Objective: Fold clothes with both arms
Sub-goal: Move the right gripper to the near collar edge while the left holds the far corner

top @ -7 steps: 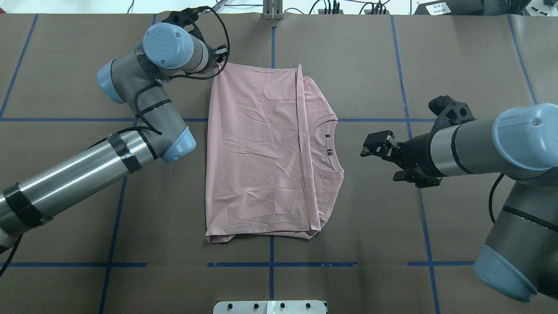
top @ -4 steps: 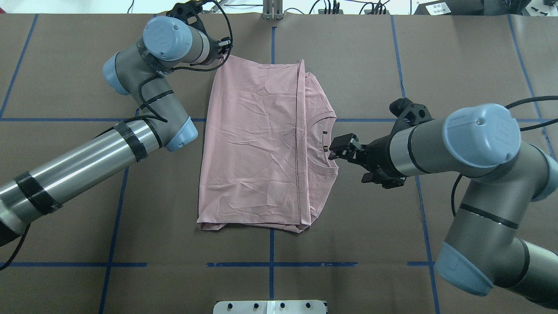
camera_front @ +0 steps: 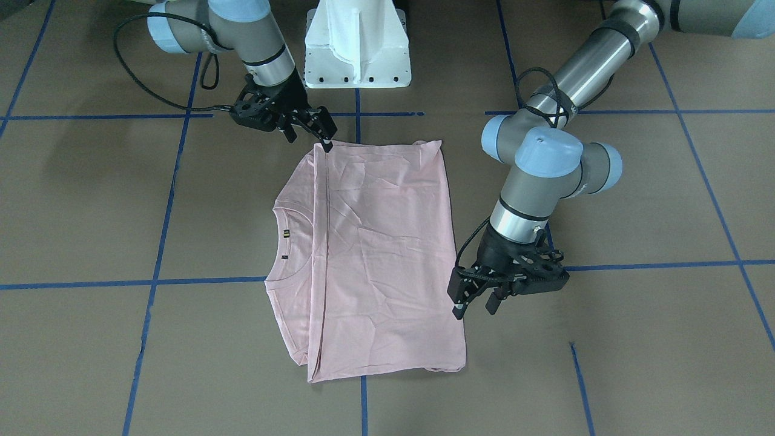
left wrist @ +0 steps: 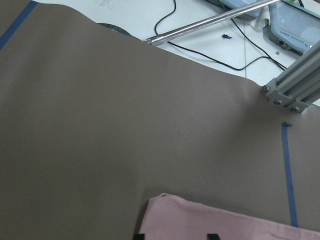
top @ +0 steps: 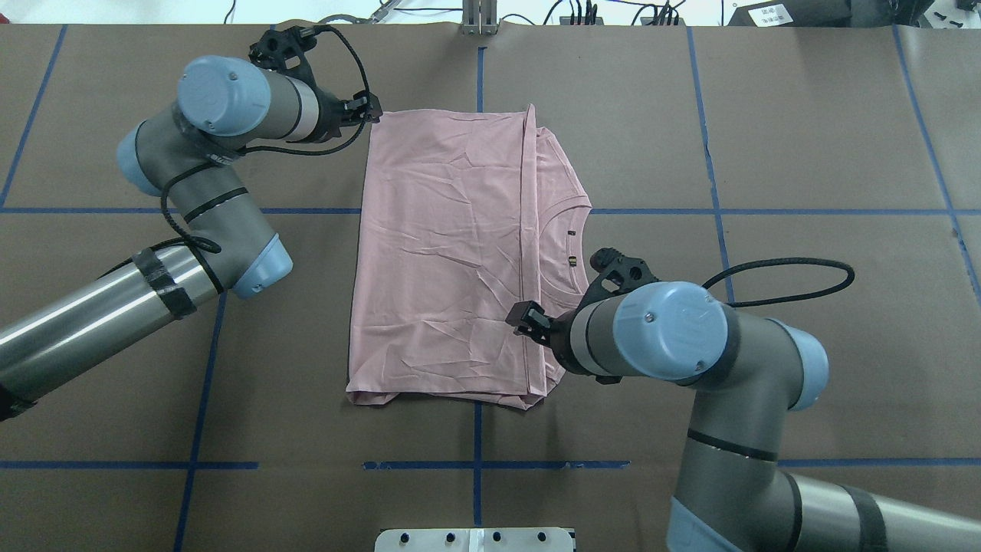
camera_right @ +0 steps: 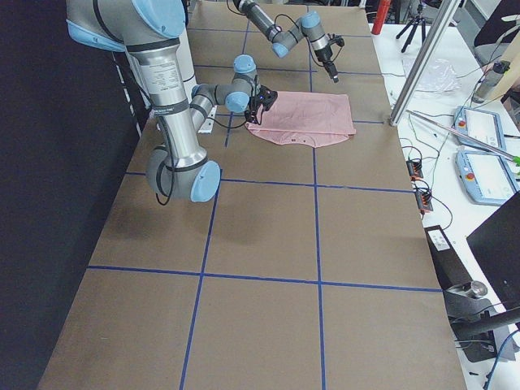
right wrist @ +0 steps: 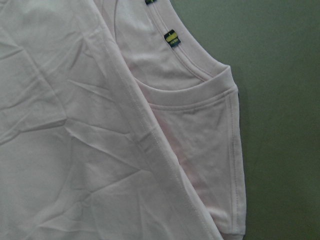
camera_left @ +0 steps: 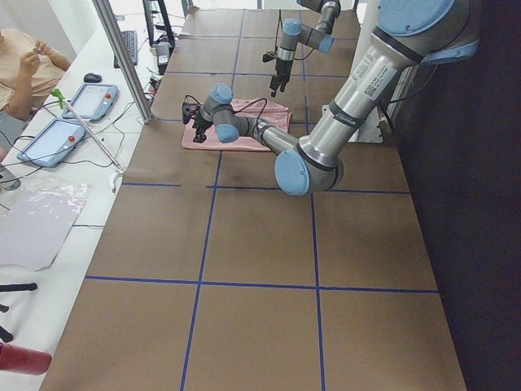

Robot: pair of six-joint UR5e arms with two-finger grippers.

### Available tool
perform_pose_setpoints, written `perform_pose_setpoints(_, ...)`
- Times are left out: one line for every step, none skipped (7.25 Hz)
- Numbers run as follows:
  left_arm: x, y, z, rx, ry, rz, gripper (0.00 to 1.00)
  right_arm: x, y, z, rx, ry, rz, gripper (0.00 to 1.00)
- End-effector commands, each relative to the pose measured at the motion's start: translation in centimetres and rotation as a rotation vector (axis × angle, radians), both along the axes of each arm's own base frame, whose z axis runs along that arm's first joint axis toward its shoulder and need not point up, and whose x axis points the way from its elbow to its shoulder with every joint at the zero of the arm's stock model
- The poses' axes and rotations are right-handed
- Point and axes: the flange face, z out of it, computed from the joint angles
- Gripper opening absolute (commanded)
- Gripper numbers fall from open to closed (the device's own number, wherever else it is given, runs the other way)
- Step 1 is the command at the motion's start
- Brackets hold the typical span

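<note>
The left pincer (top: 363, 108) hangs just off the far corner of the pink T-shirt (top: 444, 253). Its two fingers (left wrist: 212, 237) are spread and pinch nothing, and the corner of the cloth lies flat below and between them. From this pincer the folded T-shirt stretches over the brown table (top: 805, 115) back towards the robot and across towards the right pincer (top: 529, 316). The right pincer sits low over the cloth beside the long fold line. The ribbed collar (right wrist: 190, 95) and its small black-and-yellow label (right wrist: 171, 37) lie near it, to its right and farther from the robot. In the front view its fingers look spread; whether they touch the cloth I cannot tell
</note>
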Motion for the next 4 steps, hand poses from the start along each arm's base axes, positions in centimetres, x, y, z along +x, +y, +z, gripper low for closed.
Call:
perform_pose_setpoints(-2.6,1.2,-0.5,-0.088,0.050,0.115,1.00,-3.7,1.4,0.9,-0.042,0.041,0.062,0.98)
perform_pose_setpoints(-2.8,1.3,-0.4,-0.090,0.050,0.119,1.00,-4.2,1.1,1.8,-0.048,0.059,0.065,0.95)
perform_pose_setpoints(-3.1,1.4,-0.9,-0.081,0.060,0.121,1.00,-4.9,1.0,3.0,-0.055,0.089,0.065,0.92)
perform_pose_setpoints(-3.2,1.5,-1.2,-0.079,0.065,0.118,1.00,-5.1,1.0,3.2,-0.060,0.092,0.066,0.86)
